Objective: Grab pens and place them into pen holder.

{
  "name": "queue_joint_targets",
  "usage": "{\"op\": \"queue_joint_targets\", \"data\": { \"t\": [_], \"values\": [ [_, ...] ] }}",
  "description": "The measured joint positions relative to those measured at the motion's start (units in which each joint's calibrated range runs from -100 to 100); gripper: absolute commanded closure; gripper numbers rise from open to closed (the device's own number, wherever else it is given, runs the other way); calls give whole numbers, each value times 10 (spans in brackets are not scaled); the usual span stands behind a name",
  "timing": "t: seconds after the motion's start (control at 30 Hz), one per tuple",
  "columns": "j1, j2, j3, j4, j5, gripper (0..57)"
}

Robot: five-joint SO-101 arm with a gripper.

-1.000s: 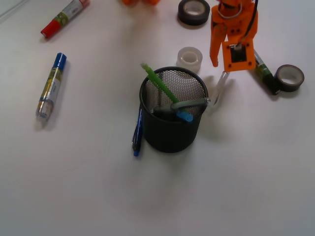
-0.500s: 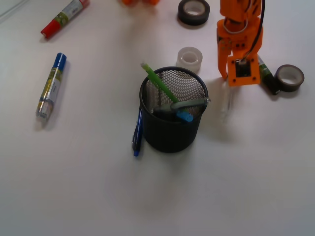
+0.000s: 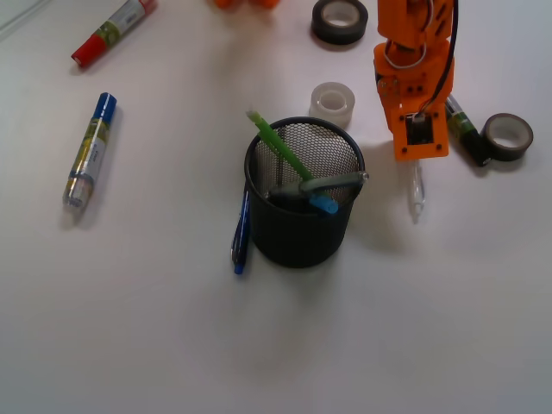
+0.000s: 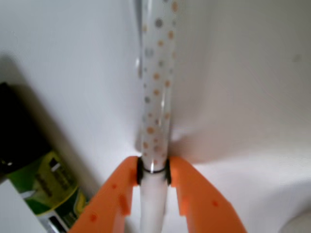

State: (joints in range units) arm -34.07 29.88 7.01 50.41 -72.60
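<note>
My orange gripper point(image 3: 416, 155) hangs to the right of the black mesh pen holder point(image 3: 302, 233), shut on a white pen with orange dots point(image 3: 417, 191). In the wrist view the jaws point(image 4: 153, 171) pinch that dotted pen point(image 4: 158, 92), which lies along the white table. The holder contains a green pen point(image 3: 278, 145), a grey pen point(image 3: 332, 183) and a blue-tipped one point(image 3: 323, 205). A blue pen point(image 3: 241, 235) lies against the holder's left side. A blue-capped marker point(image 3: 90, 152) lies at the left, and a red-capped marker point(image 3: 112, 32) at the back left.
A clear tape roll point(image 3: 332, 103) sits behind the holder. A black tape roll point(image 3: 339, 20) lies at the back, another dark roll point(image 3: 507, 135) at the right. A green-labelled black marker point(image 3: 463, 129) lies beside the gripper, and shows in the wrist view point(image 4: 36, 170).
The gripper has swung from a tilt to straight down over the dotted pen and closed on it. The pen has shifted right, away from the holder.
</note>
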Motion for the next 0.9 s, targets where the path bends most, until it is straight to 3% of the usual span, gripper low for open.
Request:
{"op": "queue_joint_targets", "data": {
  "t": [0.27,0.53,0.9],
  "values": [
    [10,-142,17,160,3,570],
    [7,-298,17,163,42,570],
    [102,-402,17,-98,161,570]
  ]
}}
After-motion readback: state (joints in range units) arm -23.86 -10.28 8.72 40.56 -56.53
